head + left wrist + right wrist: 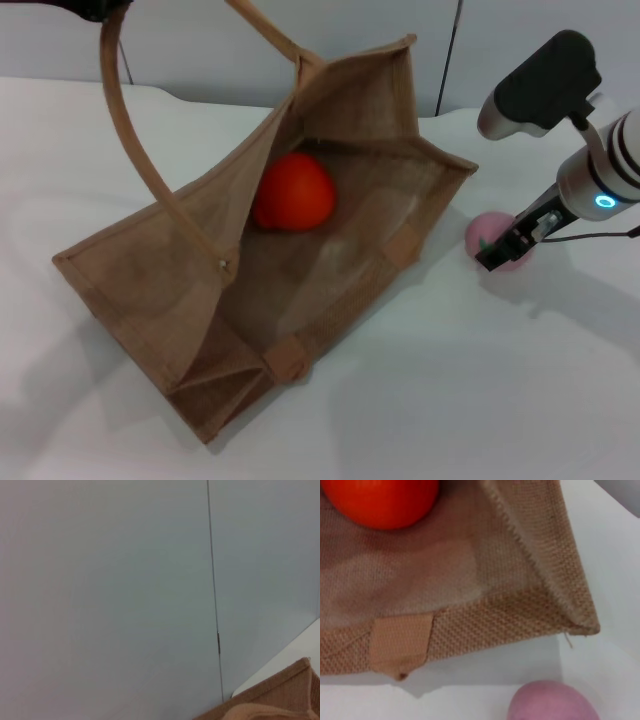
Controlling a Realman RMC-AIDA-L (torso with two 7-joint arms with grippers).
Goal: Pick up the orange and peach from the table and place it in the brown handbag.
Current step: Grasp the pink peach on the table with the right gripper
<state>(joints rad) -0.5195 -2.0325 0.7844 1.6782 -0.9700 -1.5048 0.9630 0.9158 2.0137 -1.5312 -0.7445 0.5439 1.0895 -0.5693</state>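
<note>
The brown handbag (330, 290) lies tilted open on the white table, its mouth facing the front right. The orange (292, 192) rests inside it and also shows in the right wrist view (380, 500), next to the bag's woven wall (470, 630). One long handle (140, 150) is lifted to the top left, where my left gripper (95, 8) holds it at the picture's edge. The pale pink peach (488, 232) sits on the table just right of the bag, and again in the wrist view (552, 702). My right gripper (497, 255) is right at the peach, partly covering it.
A white table (480, 400) carries everything, and a pale wall panel (125, 580) with a vertical seam stands behind it. A corner of the bag (280, 690) shows in the left wrist view. The right arm's dark wrist housing (545, 80) hangs above the back right.
</note>
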